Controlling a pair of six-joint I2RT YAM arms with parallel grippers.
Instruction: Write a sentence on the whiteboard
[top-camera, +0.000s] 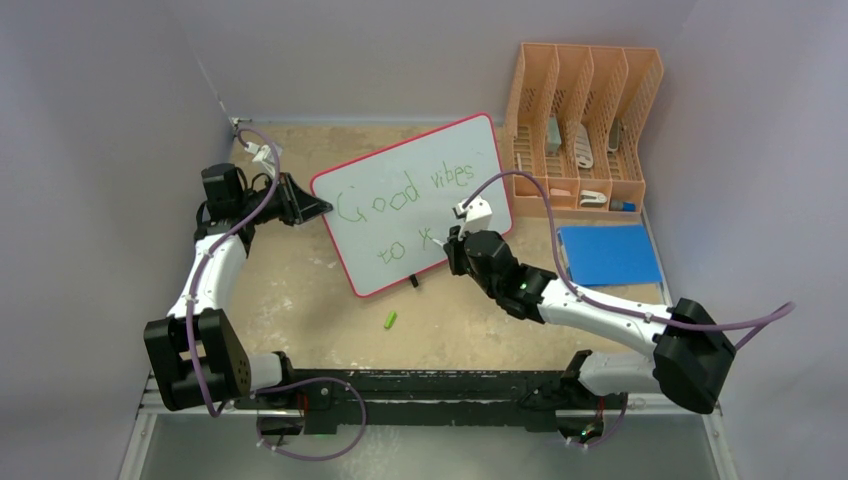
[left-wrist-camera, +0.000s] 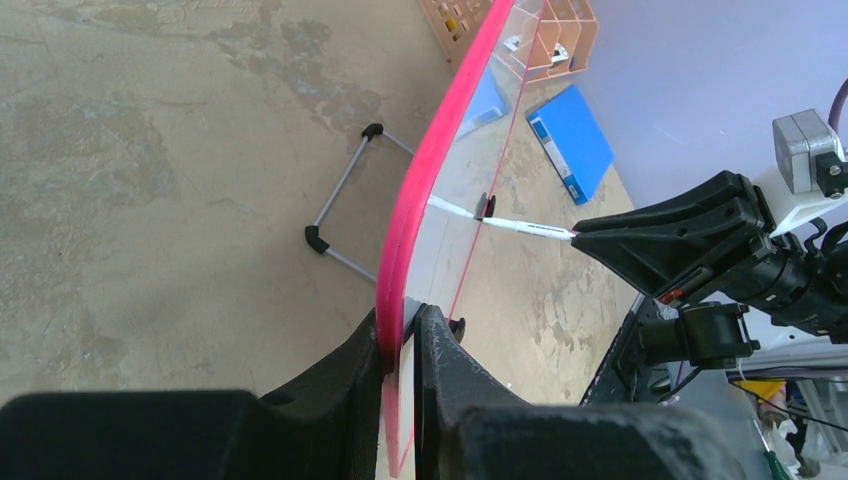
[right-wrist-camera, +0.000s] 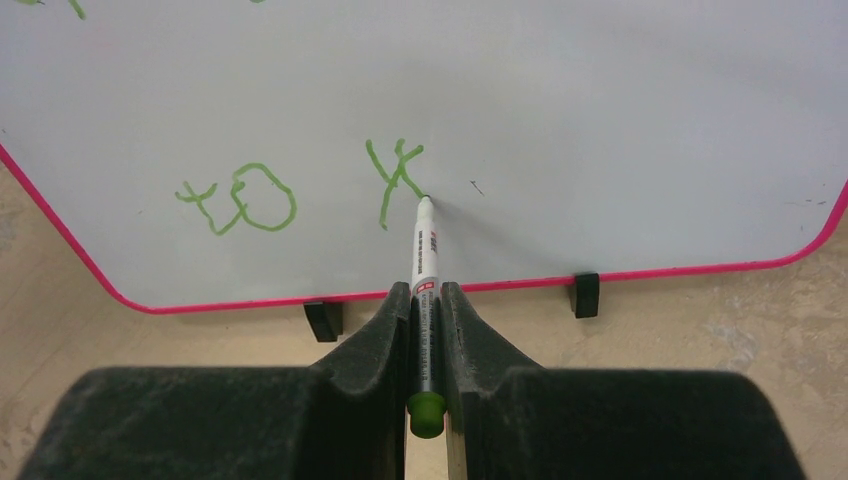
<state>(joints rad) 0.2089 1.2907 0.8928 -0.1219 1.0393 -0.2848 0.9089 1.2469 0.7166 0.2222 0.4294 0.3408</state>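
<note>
The whiteboard (top-camera: 452, 165), pale with a red rim, stands tilted on the table. Green writing on it, the sentence (top-camera: 375, 203), reads "Good vibes" with "to" and one further letter (right-wrist-camera: 392, 175) below. My left gripper (top-camera: 318, 208) is shut on the board's left edge, and its fingers (left-wrist-camera: 405, 325) pinch the red rim (left-wrist-camera: 430, 170). My right gripper (right-wrist-camera: 425, 295) is shut on a white marker (right-wrist-camera: 424, 245) with a green end. The marker's tip touches the board at the last green letter. The left wrist view shows that marker (left-wrist-camera: 520, 227) meeting the board's face.
An orange file rack (top-camera: 585, 110) stands at the back right, with a flat blue rectangle (top-camera: 608, 253) in front of it. A small green cap (top-camera: 391, 320) lies on the table below the board. A wire stand (left-wrist-camera: 340, 200) props the board from behind.
</note>
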